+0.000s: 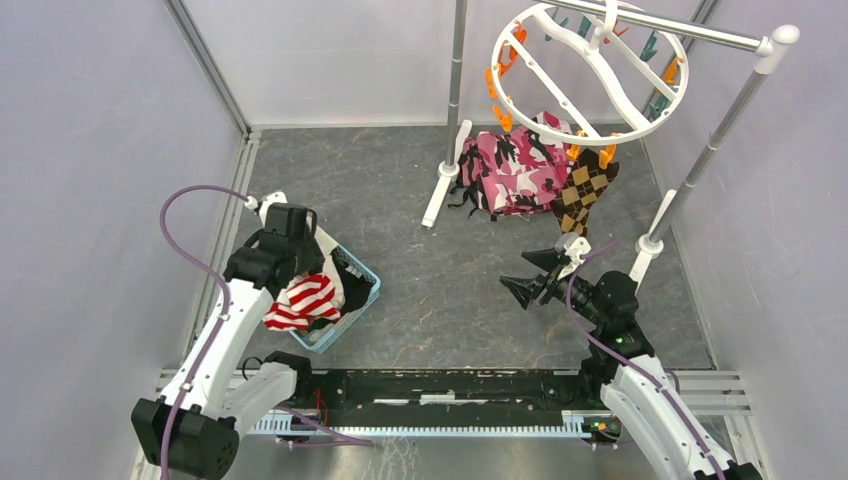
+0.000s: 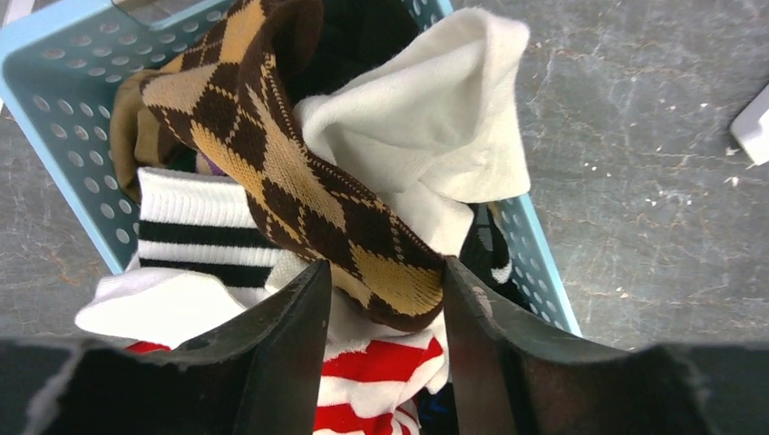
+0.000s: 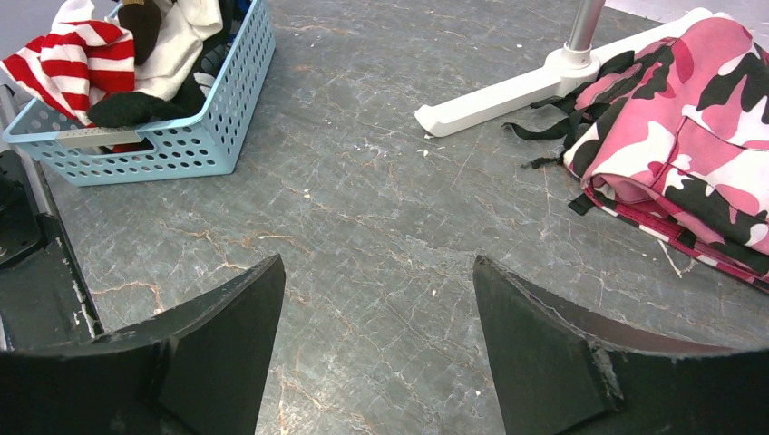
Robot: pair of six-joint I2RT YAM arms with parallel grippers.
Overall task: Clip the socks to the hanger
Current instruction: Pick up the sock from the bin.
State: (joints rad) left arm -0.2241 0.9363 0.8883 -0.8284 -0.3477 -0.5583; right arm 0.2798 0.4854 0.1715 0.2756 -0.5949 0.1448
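Note:
My left gripper (image 2: 385,272) hangs over a blue basket (image 2: 54,100) of socks, jaws open. The toe of a brown argyle sock (image 2: 281,154) lies between the fingertips and touches the right finger (image 2: 481,326). Beneath it lie a red-and-white striped sock (image 2: 381,381) and a white sock with black cuff stripes (image 2: 199,236). The round white hanger (image 1: 590,75) with orange and teal pins hangs at the back right, with one argyle sock (image 1: 585,190) clipped on its near rim. My right gripper (image 1: 527,275) stands open over bare floor, holding nothing.
A plain white cloth (image 2: 426,127) fills the basket's far side. A pink camouflage cloth (image 1: 515,170) lies under the hanger, beside the white foot (image 1: 440,190) of the silver rail (image 1: 700,30). The rail's right pole foot (image 1: 645,255) stands close behind my right arm.

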